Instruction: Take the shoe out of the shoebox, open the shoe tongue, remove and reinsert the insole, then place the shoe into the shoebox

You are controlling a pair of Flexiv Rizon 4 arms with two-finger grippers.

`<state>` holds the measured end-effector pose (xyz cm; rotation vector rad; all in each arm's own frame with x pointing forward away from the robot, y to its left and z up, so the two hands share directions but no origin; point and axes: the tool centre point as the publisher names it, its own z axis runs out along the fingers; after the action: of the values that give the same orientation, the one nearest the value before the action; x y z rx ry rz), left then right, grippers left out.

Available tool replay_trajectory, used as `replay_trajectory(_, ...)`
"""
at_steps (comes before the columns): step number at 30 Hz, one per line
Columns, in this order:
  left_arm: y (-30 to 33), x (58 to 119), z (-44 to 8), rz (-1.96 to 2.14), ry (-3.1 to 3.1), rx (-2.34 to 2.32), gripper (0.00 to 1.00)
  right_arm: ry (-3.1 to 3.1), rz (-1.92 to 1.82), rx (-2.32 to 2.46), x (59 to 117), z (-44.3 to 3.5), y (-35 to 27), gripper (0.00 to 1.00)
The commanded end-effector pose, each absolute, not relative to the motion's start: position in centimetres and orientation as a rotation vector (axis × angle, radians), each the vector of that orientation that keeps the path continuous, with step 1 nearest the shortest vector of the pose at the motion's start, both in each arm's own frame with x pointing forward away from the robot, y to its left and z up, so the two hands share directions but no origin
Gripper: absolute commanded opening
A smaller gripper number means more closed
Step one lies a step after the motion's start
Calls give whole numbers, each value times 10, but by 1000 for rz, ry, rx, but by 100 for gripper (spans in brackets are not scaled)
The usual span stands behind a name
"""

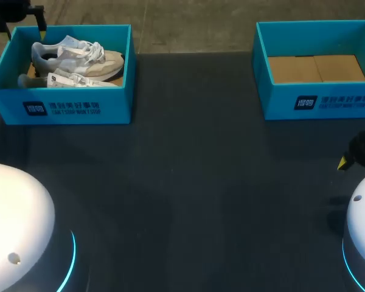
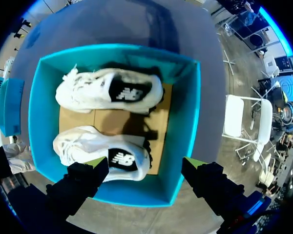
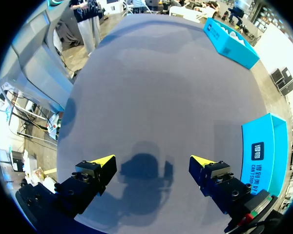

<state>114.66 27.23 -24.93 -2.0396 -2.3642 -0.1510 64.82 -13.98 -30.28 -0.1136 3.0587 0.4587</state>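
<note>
Left gripper (image 1: 21, 19) hangs at 10 o'clock over the back rim of the left shoebox (image 1: 61, 103) in the head view. White shoes (image 1: 79, 58) are inside, none lifted yet. Empty shoebox (image 1: 319, 100) is at 2 o'clock. Right gripper (image 1: 353, 157) sits low at 4 o'clock above the table (image 1: 188, 182), probably to stay clear of the pick. Left wrist view: fingers wide apart, nothing held, aimed straight down into the box. Near shoe (image 2: 100, 148) is just ahead of the tips, dark insole showing, so it looks lined up for a grab. Right wrist view: fingers apart, empty, over bare tabletop with the empty shoebox just beside. Likely waiting to help with the tongue.
</note>
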Motion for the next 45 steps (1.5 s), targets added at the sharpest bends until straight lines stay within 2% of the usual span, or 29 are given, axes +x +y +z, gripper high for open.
replay_trajectory(1, 269, 1098, -241, -177, -2384, -2060, 100, 3058, 452, -112, 647, -303, -139, 100)
replay_trajectory(11, 274, 1049, -240, -133, -2366, -2030, 100, 3058, 452, -112, 647, -303, -139, 100)
replay_trajectory(26, 273, 1053, -241, -127, -2377, -1998, 100, 3058, 452, -112, 647, -303, -139, 100)
replay_trajectory(45, 277, 1041, -293, 18, -2203, -1976, 100, 3058, 452, -112, 647, -303, -139, 100)
